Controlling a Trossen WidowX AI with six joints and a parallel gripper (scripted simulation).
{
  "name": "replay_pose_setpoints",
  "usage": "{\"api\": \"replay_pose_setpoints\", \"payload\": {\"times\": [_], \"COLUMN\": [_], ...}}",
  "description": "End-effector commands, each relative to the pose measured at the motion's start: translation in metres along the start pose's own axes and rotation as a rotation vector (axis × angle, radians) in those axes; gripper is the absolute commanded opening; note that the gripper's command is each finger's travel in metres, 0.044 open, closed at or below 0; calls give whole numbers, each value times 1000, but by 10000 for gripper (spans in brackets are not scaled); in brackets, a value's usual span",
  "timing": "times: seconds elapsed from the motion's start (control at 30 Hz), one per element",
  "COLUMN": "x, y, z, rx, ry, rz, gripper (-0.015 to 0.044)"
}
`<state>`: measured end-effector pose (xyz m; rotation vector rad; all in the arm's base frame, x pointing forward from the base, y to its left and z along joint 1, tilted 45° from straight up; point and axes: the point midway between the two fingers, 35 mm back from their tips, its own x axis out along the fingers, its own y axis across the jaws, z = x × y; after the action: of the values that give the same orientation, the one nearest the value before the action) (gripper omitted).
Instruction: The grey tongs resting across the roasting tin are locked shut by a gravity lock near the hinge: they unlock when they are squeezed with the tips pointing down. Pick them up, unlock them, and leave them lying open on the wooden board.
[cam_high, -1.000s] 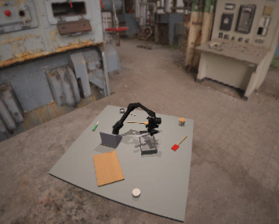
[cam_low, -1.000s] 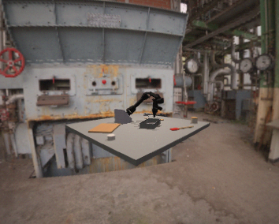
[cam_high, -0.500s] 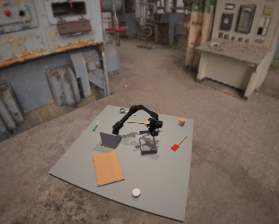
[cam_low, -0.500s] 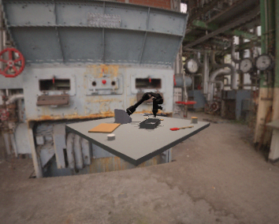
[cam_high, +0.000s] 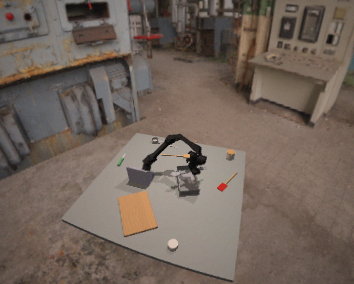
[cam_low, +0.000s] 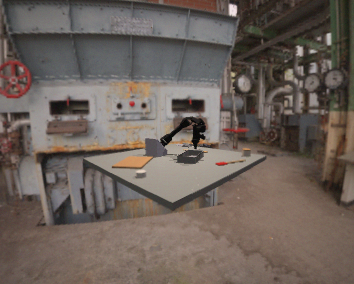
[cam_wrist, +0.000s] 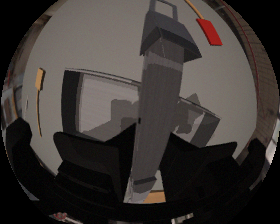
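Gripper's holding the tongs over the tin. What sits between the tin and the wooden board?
Top view: only bare grey table between roasting tin and wooden board; the grey block stands off that line, behind the board.

Light: I see soft, even, dim daylight.
Shadows: faint, short on the table (cam_high: 210, 235).
Focus: background blurred in both wide views.
Wrist view: strong fisheye, black vignette, edges warped.

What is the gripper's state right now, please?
Gripper: closed on the grey tongs, above the roasting tin.
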<state>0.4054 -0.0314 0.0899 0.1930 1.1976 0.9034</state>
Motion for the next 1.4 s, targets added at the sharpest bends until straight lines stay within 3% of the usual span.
{"api": "replay_pose_setpoints", "payload": {"times": [0.0,0.8,1.0,1.37], "x": [-11,-33,-32,-37], "y": [-33,-172,-193,-202], "z": [-19,-166,-211,-241], "rx": [97,595,710,791], "ry": [-5,-9,-17,-18], "rz": [-23,-28,-11,-19], "gripper": [-150,-150,-150,-150]}}
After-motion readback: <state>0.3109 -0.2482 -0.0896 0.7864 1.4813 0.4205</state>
